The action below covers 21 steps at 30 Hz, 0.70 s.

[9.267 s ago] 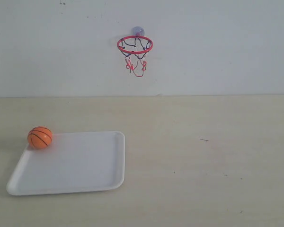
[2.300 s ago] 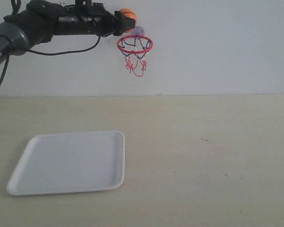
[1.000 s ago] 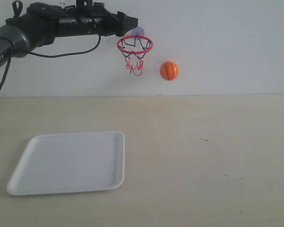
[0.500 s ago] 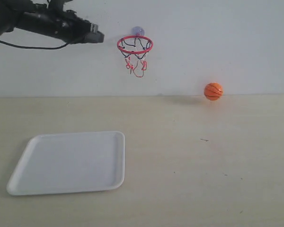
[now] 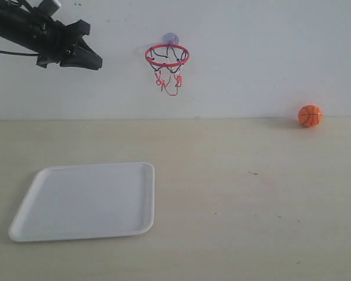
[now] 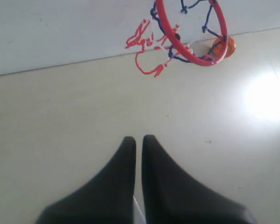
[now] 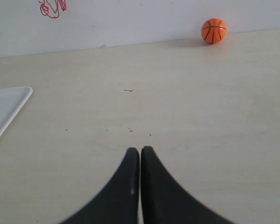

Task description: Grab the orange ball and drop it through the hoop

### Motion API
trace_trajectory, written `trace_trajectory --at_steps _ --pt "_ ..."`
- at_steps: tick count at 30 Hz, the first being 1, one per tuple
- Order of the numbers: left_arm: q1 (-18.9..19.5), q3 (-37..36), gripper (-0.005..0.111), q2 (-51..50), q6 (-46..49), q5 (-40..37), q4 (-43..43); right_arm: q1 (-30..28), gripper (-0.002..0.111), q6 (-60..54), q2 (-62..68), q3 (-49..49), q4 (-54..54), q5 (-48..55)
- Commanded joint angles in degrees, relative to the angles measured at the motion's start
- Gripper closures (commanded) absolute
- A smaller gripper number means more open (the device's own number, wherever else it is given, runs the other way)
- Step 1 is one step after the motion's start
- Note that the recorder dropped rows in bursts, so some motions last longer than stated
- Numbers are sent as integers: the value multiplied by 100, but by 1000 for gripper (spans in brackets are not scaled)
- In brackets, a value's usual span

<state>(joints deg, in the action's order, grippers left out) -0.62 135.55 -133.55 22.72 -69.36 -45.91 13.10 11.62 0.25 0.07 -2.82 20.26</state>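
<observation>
The orange ball [image 5: 310, 115] lies on the table by the back wall at the far right, also seen as ball [image 7: 213, 30] and through the ring as ball [image 6: 224, 46]. The hoop [image 5: 167, 55] with its red ring and dangling net hangs on the wall; the hoop [image 6: 191, 32] fills the upper part of the left wrist view. My left gripper [image 5: 93, 61] hangs high to the left of the hoop, shut and empty; its tips [image 6: 138, 139] nearly touch. My right gripper [image 7: 140, 150] is shut over bare tabletop, out of the exterior view.
A white tray [image 5: 88, 202] lies empty at the front left of the beige table; its corner [image 7: 9, 105] shows in the right wrist view. The white wall [image 5: 251, 58] rises behind the table.
The ball left the left gripper by the hoop, fell to the right of the ring, and rolled right along the wall. The left arm drew back leftward and its jaws closed.
</observation>
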Motion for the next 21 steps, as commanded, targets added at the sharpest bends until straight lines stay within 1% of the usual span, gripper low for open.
trace_trajectory --at_steps 1,6,8,9,10,11,12,13,14,15,16,17,18,19,21 --pt "-101 -1112 103 921 55 -60 388 13 108 -19 -25 -7 -48 -34" --pt "-101 -2931 103 2074 457 -60 649 13 108 -19 -25 -7 -48 -34" --pt "-111 -3856 103 2617 677 -60 594 13 108 -19 -25 -7 -48 -34" --pt "-112 -4342 103 2851 769 66 544 13 108 -19 -25 -7 -48 -34" --pt "-112 -5347 103 3463 971 696 276 13 108 -19 -25 -7 -48 -34" --pt "-112 -5751 103 3773 1057 973 137 13 108 -19 -25 -7 -48 -34" --pt "-112 -6710 103 4399 1320 1624 -191 13 108 -19 -25 -7 -48 -34" --pt "-112 -7076 103 4650 1485 1915 -330 13 108 -19 -25 -7 -48 -34" --pt "-112 -7952 103 5274 1748 2414 -687 13 108 -19 -25 -7 -48 -34" --pt "-112 -8368 103 5589 1887 2631 -882 13 108 -19 -25 -7 -48 -34" --pt "-112 -9065 103 6156 2146 2948 -1352 13 108 -19 -25 -7 -48 -34" --pt "-112 -9424 103 6471 2363 3070 -1641 13 108 -19 -25 -7 -48 -34" --pt "-112 -10075 103 7050 2787 3191 -2178 13 108 -19 -25 -7 -48 -34" --pt "-112 -10538 103 7569 3101 3205 -2632 13 108 -19 -25 -7 -48 -34" --pt "-112 -11205 103 8552 3262 3191 -3104 13 108 -19 -25 -7 -48 -34"
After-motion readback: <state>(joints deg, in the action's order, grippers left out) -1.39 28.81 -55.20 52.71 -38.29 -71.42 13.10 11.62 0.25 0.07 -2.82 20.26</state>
